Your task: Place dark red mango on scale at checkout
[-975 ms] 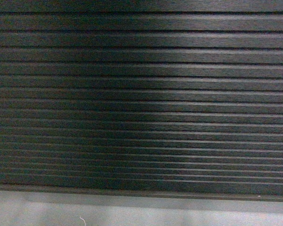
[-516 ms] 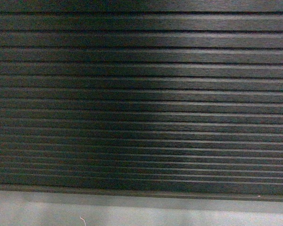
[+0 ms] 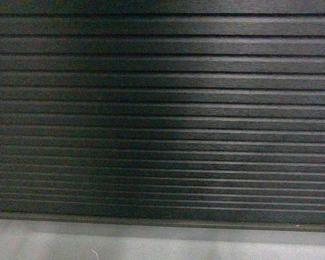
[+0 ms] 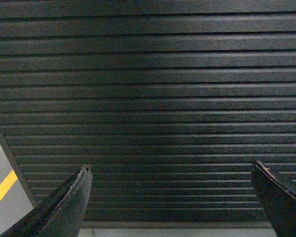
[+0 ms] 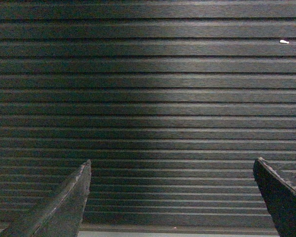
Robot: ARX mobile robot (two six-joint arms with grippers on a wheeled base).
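- Across the head view, the black checkout table's horizontally ribbed, slatted front (image 3: 162, 114) fills nearly everything from 9 to 3 o'clock, and its top is out of sight.
- Along 6 o'clock runs a strip of pale grey floor (image 3: 206, 249) with a small white thread (image 3: 93, 253) lying on it.
- Nothing has shifted against the earlier head views: slats, floor strip and thread sit in the same places.
- Left gripper (image 4: 172, 197): its dark fingers (image 4: 64, 207) are spread wide with nothing between them, facing the slats; a yellow floor line (image 4: 1, 190) shows at 8 o'clock.
- Right gripper (image 5: 172, 197): its fingers (image 5: 64, 207) are likewise spread wide and empty, facing the slats, where a small white fleck (image 5: 284, 42) sits at 2 o'clock.
- Neither the dark red mango nor the scale appears in any view.
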